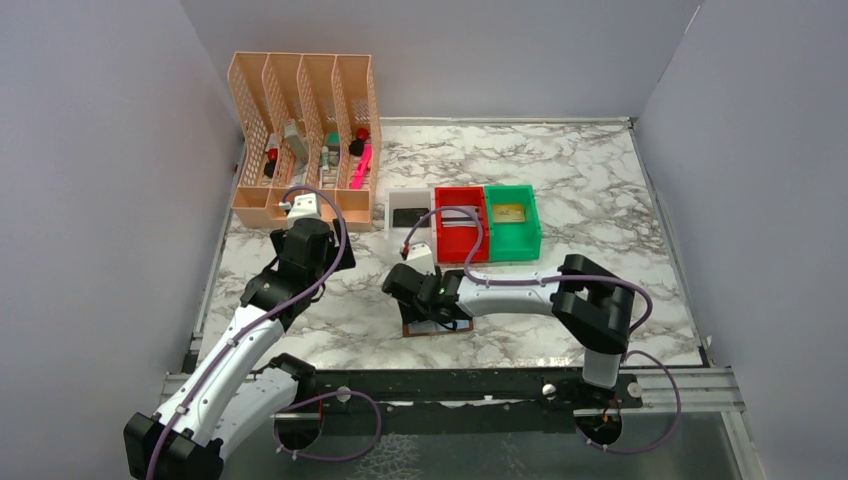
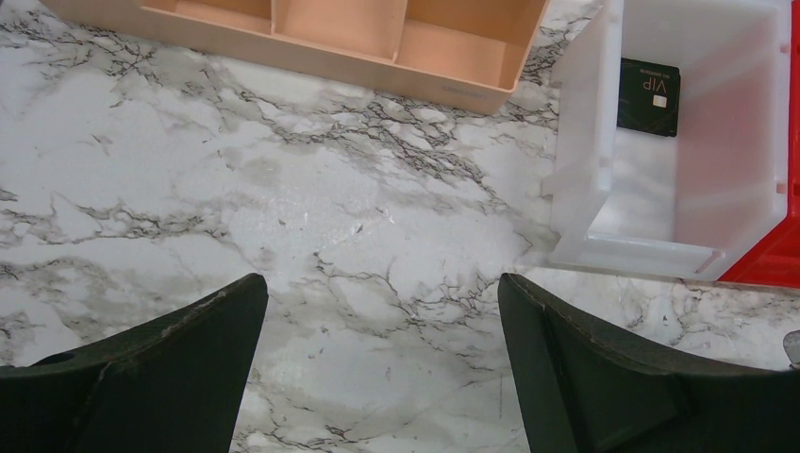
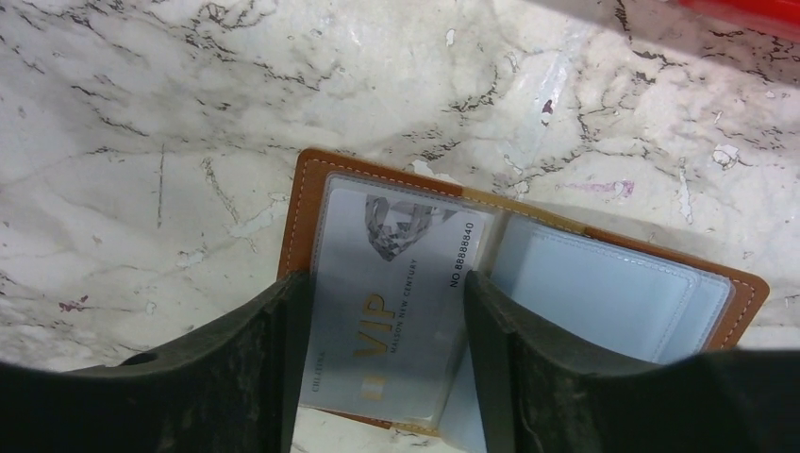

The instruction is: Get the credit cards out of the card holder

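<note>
The card holder point(image 3: 300, 203) lies open on the marble, brown leather round pale blue-grey pockets point(image 3: 604, 288). A silvery-white credit card point(image 3: 396, 274) marked VIP sits in a clear sleeve on its left panel. My right gripper point(image 3: 387, 283) hovers low over that panel, open, one finger at each long edge of the card. From above, the right gripper point(image 1: 418, 288) covers most of the holder point(image 1: 437, 327). A black card point(image 2: 649, 96) lies in the white bin point(image 2: 575, 170), and a gold one point(image 1: 509, 212) in the green bin point(image 1: 530, 235). My left gripper point(image 2: 379, 288) is wide open over bare marble.
A red bin point(image 1: 460, 240) stands between the white and green bins, behind the holder. A peach slotted desk organizer point(image 1: 300, 140) with pens and small items stands at the back left. Grey walls close in the table on three sides.
</note>
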Tool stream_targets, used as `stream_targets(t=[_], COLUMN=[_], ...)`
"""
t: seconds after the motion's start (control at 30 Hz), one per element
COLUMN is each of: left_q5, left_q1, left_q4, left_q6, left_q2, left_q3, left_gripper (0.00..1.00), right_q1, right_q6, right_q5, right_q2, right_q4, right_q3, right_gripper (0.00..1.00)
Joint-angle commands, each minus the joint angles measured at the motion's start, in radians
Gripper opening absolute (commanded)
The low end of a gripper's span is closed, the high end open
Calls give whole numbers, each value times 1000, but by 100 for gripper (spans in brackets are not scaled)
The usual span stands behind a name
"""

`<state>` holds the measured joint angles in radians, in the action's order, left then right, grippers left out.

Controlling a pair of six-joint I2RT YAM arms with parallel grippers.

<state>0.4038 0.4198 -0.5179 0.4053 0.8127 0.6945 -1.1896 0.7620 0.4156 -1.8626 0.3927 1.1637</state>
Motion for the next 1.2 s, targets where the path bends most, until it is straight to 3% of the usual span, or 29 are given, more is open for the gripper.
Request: stream_targets(t=[0.0, 0.2, 0.63, 1.0, 1.17], left_q5=[-22, -22, -27, -41, -156], left_q1=[-7, -7, -7, -7, -7], left_q4=[24, 24, 25, 30, 40], left_q6=[-11, -10, -10, -12, -6], left_q2=[-3, -5, -4, -1, -3], left_q3=[-7, -9, -9, -10, -15], left_gripper=[95, 95, 95, 95, 92], right_q1=[0, 9, 117, 132, 137], right_q6=[16, -1, 15, 19, 18], right_q5=[24, -98, -355, -369, -400], right_q2=[-36, 31, 107, 102, 111], right_q4=[83, -73, -286, -295, -310], right_q3=[-29, -107, -248, -271, -276], right_gripper=[59, 53, 52, 55, 58])
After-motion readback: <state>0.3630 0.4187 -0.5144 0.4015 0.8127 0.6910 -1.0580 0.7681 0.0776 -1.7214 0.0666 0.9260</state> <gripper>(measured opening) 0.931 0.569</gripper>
